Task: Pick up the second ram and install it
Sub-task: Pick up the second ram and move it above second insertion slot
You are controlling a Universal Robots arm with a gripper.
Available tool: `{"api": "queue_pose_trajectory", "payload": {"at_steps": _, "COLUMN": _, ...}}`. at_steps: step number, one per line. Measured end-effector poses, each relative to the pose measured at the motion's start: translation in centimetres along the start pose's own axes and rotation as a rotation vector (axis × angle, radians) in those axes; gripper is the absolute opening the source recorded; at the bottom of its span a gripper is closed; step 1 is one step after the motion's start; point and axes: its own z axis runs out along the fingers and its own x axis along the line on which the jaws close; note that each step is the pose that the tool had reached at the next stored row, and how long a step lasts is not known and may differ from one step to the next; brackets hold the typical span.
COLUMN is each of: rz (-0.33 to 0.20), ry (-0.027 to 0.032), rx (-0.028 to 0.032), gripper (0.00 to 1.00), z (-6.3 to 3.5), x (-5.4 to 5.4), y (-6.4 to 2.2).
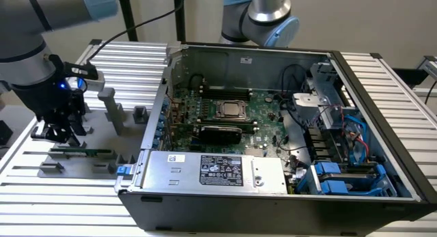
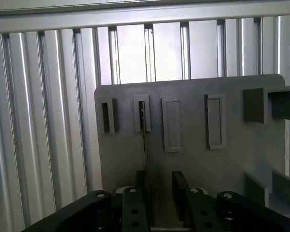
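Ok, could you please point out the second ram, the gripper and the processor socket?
second ram (image 1: 81, 153), exterior view, middle of the green stick.
gripper (image 2: 159, 178), wrist view, midway between its two black fingertips.
processor socket (image 1: 232, 110), exterior view, middle of the silver frame.

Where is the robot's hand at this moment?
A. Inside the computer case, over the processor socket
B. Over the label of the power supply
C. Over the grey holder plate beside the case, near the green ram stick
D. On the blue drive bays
C: the hand hangs over the grey holder plate, outside the computer case, close to the second ram that lies in its holder.
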Motion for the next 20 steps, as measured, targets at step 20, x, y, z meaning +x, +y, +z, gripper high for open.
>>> {"api": "queue_pose_trajectory", "payload": {"at_steps": 20, "rz": -0.02, "ry": 0.0002, "rx": -0.01, "gripper": 0.36, "z": 3.15, "x": 0.8, "y": -0.17}}
